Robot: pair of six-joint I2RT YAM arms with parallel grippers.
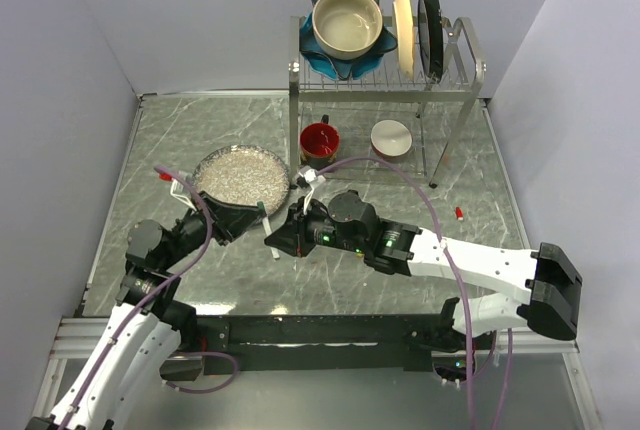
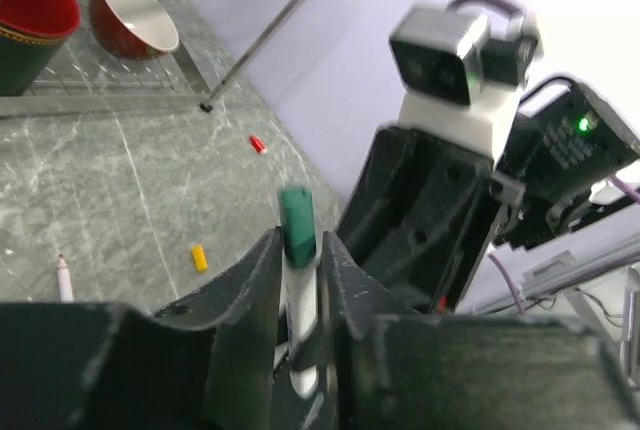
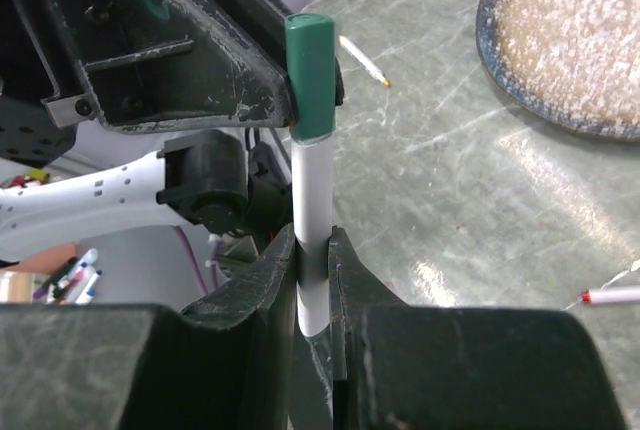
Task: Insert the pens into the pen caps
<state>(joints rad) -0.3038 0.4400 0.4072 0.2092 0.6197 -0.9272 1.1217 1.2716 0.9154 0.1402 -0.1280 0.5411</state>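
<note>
Two grippers met well above the grey marble table [image 1: 480, 180], just in front of a speckled grey plate [image 1: 242, 175]. The right gripper [image 3: 313, 240] was clamped narrowly on the white barrel of a pen [image 3: 312, 180], which stood upright between its fingers in the right wrist view. A green cap [image 3: 310, 75] sat on the far end of that pen. The left gripper [image 2: 300, 250] had its fingers set close on either side of the same pen, at the cap in its own view. In the right wrist view, one of its dark fingers [image 3: 220, 80] lay against the side of the cap. Whether the left fingers pressed the pen or only flanked it could not be told. A red-ended pen [image 1: 170, 183] lay on the table just left of the plate, and a yellow-tipped pen [image 3: 362, 60] lay beyond the grippers. A loose red cap [image 1: 459, 213] rested well to the right, near the foot of a wire dish rack [image 1: 300, 80]. A loose yellow cap [image 2: 200, 257] lay nearer the grippers. Under the rack stood a red cup [image 1: 319, 140] and a bowl with a white inside [image 1: 391, 137].
</note>
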